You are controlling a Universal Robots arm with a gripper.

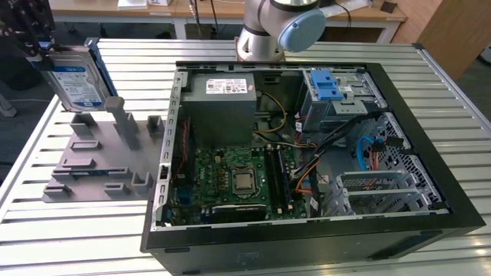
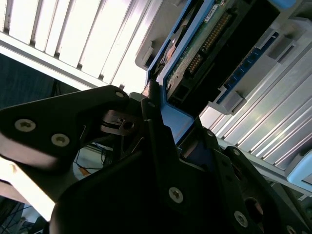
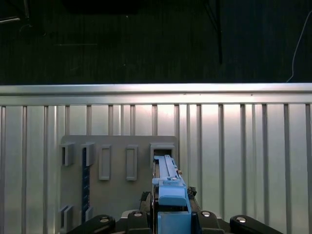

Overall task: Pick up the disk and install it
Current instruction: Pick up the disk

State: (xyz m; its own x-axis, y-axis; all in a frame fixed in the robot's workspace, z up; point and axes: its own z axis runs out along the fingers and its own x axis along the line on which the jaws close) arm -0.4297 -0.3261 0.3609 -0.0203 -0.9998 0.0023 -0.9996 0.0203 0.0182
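The black pincer [image 1: 37, 50] pinches the silver, blue-framed hard disk [image 1: 77, 83] upright over the grey slotted holder [image 1: 100, 167], left of the open computer case [image 1: 429, 167]. Pick-up looks done; installing would call for aligning it with a bay.

No print is readable: not on the disk [image 1: 77, 86] in the gripper [image 1: 37, 50], nor on the white sticker [image 1: 227, 86] well apart.
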